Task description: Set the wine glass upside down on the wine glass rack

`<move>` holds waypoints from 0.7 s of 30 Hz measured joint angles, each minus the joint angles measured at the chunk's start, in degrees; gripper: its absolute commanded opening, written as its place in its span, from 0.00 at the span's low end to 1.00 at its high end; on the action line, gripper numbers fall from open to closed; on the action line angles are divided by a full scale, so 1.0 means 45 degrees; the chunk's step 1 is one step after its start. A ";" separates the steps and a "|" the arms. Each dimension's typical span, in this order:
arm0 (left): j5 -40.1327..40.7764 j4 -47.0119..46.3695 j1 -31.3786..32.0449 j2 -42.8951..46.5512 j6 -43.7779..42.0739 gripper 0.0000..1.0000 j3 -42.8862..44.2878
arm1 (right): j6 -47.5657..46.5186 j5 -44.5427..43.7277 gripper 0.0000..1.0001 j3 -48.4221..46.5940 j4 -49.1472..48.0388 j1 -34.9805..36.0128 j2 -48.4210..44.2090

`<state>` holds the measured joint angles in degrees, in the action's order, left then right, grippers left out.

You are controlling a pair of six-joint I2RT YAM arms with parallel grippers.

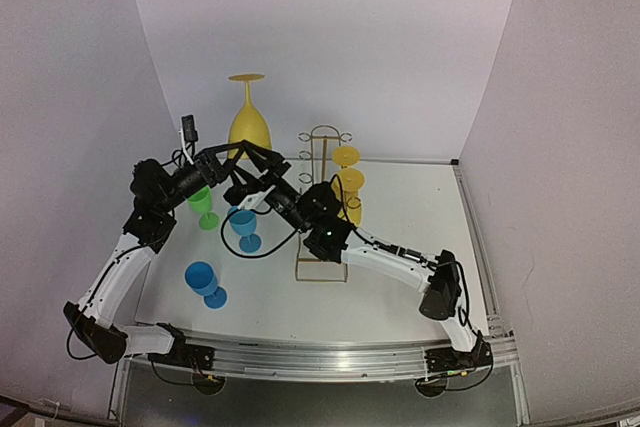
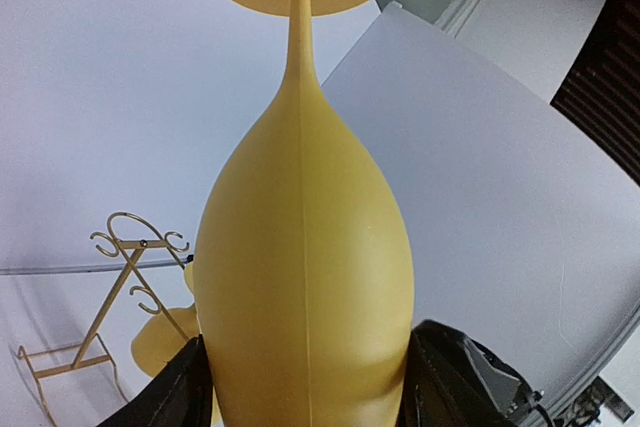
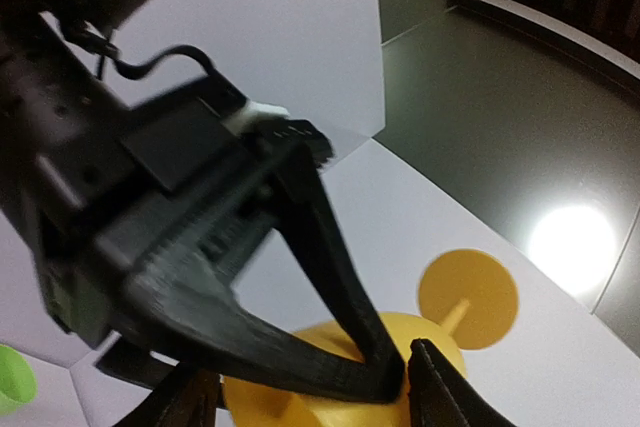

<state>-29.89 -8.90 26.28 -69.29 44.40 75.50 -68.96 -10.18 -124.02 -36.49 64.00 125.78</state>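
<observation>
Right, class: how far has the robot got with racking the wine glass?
Done: at least one yellow glass sits on the wine glass rack. In hand: the left hand grips the yellow wine glass upside down, left of the rack; the right hand flanks its bowl. Left: hanging it. A green glass and two blue glasses stand on the table.

Left arm (image 1: 112,282): I log white shell links nearest the mounting rail (image 1: 330,355). Black joint housings sit between them, and the segments farther from the rail are all black. A small black box (image 1: 188,129) stands at the wrist, and a black cable (image 3: 137,71) loops off the wrist housing.

Right arm (image 1: 392,259): same white links and black housings. I see one green light (image 1: 328,237) on a housing well up from the rail.

Left end effector (image 2: 308,387): two matte black fingers (image 2: 188,392).

Right end effector (image 3: 310,397): two black fingers (image 3: 437,387), blurred on my feed.
</observation>
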 measured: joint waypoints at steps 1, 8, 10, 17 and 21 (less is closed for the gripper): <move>-0.0124 0.0014 0.0000 0.0002 -0.0287 0.00 -0.0002 | 0.0050 -0.0069 0.65 0.0183 0.0021 0.0112 -0.0102; -0.0905 -0.0027 0.0002 0.0101 -0.1456 0.00 -0.0015 | 0.0320 -0.0074 0.67 0.0959 0.0518 0.0376 -0.0869; -0.1031 -0.0022 0.0006 0.0105 -0.1575 0.00 -0.0040 | 0.0345 -0.0073 0.71 0.1079 0.0677 0.0405 -0.0987; -0.1157 -0.0006 0.0019 0.0106 -0.2189 0.00 -0.0052 | 0.0818 -0.0091 0.90 0.1655 0.1448 0.0545 -0.1533; -0.1226 -0.0001 0.0029 0.0106 -0.2648 0.00 -0.0052 | 0.1296 -0.0053 0.91 0.1733 0.2135 0.0594 -0.1796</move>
<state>-35.40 -8.91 26.41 -68.82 32.48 75.26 -63.13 -10.41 -116.22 -26.89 66.68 117.69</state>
